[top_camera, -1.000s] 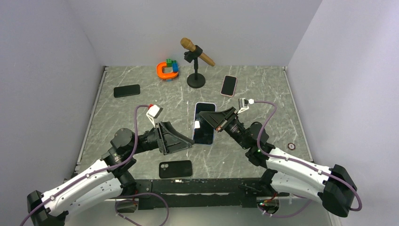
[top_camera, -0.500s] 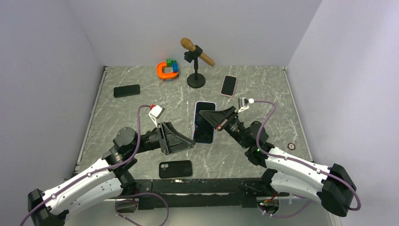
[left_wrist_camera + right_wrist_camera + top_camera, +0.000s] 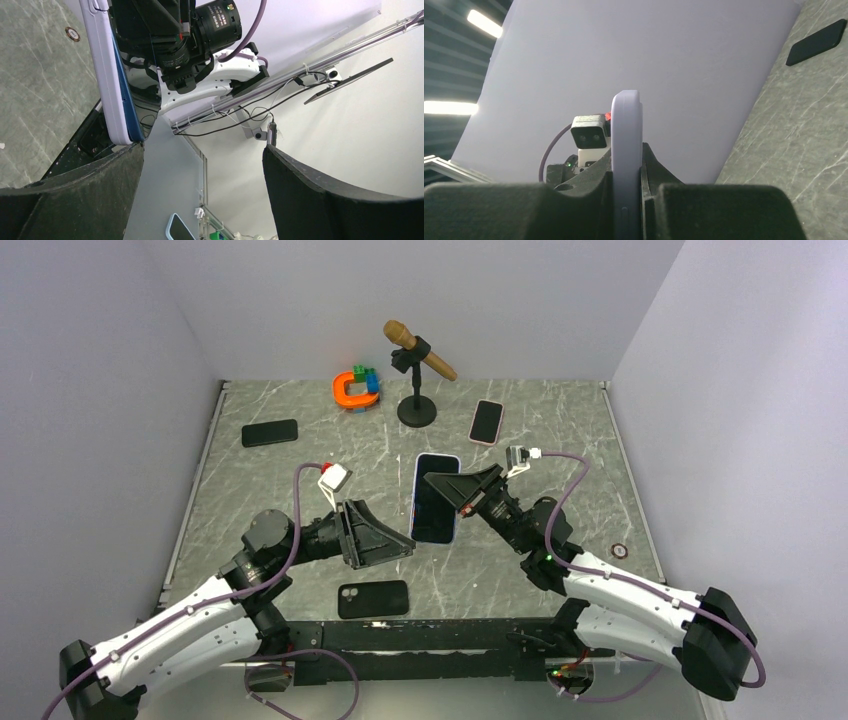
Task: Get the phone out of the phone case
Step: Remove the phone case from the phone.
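Now the slim, dark-screened phone [image 3: 432, 525] in its pale lavender case [image 3: 437, 457] hangs above the middle of the grey marbled table [image 3: 560, 440], pinched front and back by the clamped right gripper [image 3: 445, 488]. The left gripper [image 3: 400, 545] gapes beside its lower corner. The phone looks rigid, slick and breakable. The case likely flexes, so peeling back a corner lip seems the best hold.

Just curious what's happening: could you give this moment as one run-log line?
right end effector: shut on cased phone, held aloft | left end effector: open beside its near corner | case: on phone
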Controlling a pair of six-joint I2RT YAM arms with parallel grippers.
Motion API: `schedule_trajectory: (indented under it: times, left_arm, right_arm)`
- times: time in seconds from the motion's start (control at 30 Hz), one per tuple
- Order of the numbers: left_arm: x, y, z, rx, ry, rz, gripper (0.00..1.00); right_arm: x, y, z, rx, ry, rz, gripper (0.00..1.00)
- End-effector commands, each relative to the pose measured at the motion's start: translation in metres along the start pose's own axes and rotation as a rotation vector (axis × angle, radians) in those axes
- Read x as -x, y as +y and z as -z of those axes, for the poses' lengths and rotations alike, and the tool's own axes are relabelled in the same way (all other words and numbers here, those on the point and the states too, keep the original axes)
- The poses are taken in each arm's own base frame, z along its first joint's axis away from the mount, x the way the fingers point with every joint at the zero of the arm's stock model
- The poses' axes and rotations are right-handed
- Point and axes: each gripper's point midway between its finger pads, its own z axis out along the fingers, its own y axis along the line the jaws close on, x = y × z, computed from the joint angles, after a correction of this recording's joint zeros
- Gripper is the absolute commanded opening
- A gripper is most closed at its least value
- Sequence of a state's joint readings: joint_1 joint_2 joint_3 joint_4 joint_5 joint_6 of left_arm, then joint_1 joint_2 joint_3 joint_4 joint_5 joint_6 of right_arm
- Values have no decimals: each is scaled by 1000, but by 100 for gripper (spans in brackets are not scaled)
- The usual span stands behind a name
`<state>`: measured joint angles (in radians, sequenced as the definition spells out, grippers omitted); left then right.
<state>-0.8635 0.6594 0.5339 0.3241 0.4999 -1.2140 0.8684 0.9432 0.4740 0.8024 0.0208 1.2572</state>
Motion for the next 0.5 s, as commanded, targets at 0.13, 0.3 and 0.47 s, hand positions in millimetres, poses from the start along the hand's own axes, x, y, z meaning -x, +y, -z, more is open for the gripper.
schedule_trajectory:
  times: [0.13,0.3,0.47]
  left_arm:
    - [17,2,-4,75,-48,-9,92]
    - [26,23,-5,130,-81,44,90]
    - [37,25,-12,112,-83,38,83]
  right_arm:
    - [6,59,4,214,3,-48,0]
    - [-3,61,9,241,49,-63,0]
    - [-18,57,11,241,117,-64,0]
